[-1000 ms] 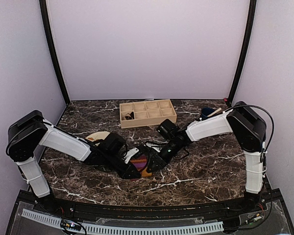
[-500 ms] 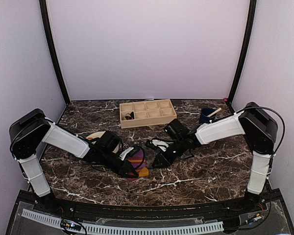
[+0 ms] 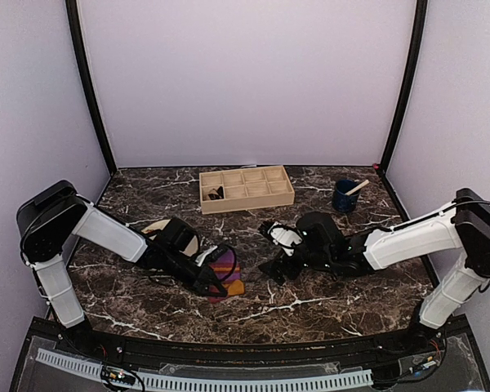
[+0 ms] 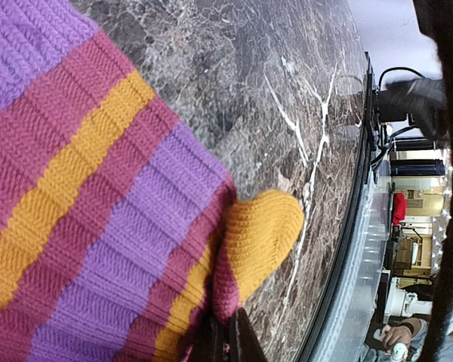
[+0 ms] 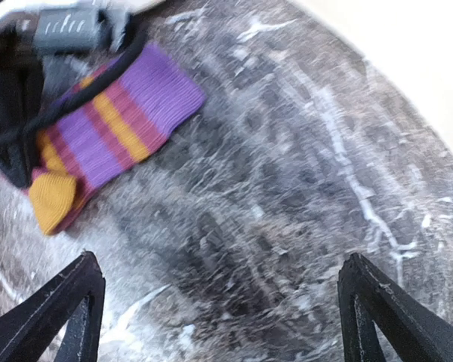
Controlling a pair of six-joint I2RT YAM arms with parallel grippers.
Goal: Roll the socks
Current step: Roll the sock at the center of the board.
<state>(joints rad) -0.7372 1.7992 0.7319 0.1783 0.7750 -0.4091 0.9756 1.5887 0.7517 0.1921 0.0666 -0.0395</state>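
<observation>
One of the socks [image 3: 227, 271], striped magenta-purple and orange with an orange toe [image 4: 260, 234], lies flat on the marble table [image 3: 335, 294] at front centre. My left gripper [image 3: 215, 282] is shut on the sock's edge beside the toe, and its closed tips [image 4: 226, 343] show at the bottom of the left wrist view. My right gripper [image 3: 271, 268] hangs wide open a short way to the sock's right and holds nothing. In the right wrist view its fingertips [image 5: 75, 298] frame bare marble, with the sock [image 5: 113, 128] at upper left.
A wooden compartment box [image 3: 247, 189] stands at the back centre with a small dark item [image 3: 216, 193] in one cell. A blue cup [image 3: 343, 197] with a stick sits at the back right. A beige plate [image 3: 163, 226] lies partly under my left arm.
My right gripper has let go of the sock, opened wide and pulled back to the right. The sock now lies flatter. My left gripper kept its hold.
</observation>
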